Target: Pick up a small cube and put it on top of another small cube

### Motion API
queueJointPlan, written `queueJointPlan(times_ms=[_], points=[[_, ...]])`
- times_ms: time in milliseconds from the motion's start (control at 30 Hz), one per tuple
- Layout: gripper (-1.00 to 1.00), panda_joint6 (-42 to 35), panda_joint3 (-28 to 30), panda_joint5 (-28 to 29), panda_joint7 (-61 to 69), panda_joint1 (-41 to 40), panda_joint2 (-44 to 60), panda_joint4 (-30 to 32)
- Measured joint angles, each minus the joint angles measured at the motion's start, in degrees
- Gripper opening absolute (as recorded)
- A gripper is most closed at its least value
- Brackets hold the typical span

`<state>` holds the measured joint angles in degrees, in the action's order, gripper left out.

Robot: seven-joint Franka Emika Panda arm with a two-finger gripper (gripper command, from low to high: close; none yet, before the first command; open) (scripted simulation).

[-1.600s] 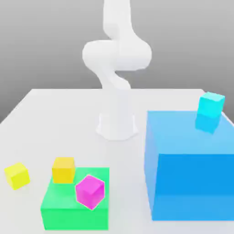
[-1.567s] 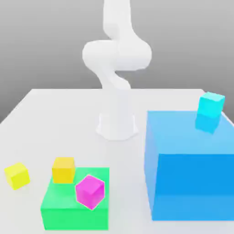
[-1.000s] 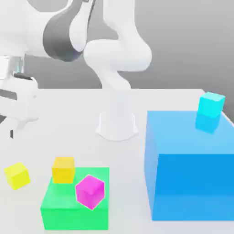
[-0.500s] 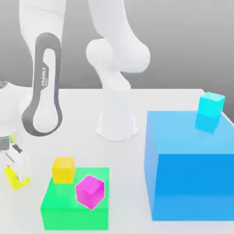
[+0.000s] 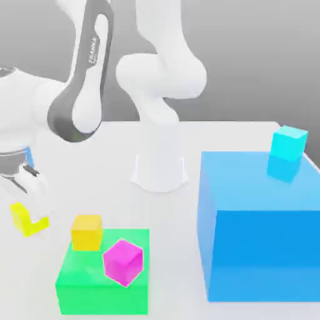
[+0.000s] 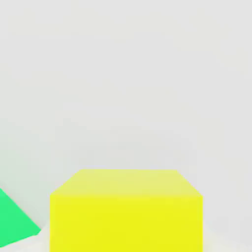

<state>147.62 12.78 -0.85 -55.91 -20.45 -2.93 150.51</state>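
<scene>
The small cube (image 5: 22, 219), bright lemon-yellow, hangs tilted just above the white table at the exterior view's left. My gripper (image 5: 32, 203) is shut on it from above, and one white finger covers part of its upper right side. The hand view has the same small cube (image 6: 126, 211) close up between the jaws. A darker orange-yellow small cube (image 5: 87, 232) sits on the back left corner of the green block (image 5: 94, 287), to the right of the held cube.
A magenta cube (image 5: 123, 262) rests on the green block, whose corner (image 6: 14, 224) reaches into the hand view. A big blue block (image 5: 262, 237) stands at the right with a cyan cube (image 5: 288, 144) on its far corner. The arm's base (image 5: 160, 170) is at centre back.
The arm swung in and came down over the lemon-yellow cube at the left. The jaws shut on it, and it has risen off the table and tilted.
</scene>
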Motion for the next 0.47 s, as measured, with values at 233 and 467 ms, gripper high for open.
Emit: queueJointPlan(times_ms=[233, 467], points=[[-1.0, -9.3, -7.9, 2.2, -14.4, 3.0, -11.7, 2.4], [1.0, -1.2, -8.3, 1.9, -15.0, 3.4, -5.7, 4.5]])
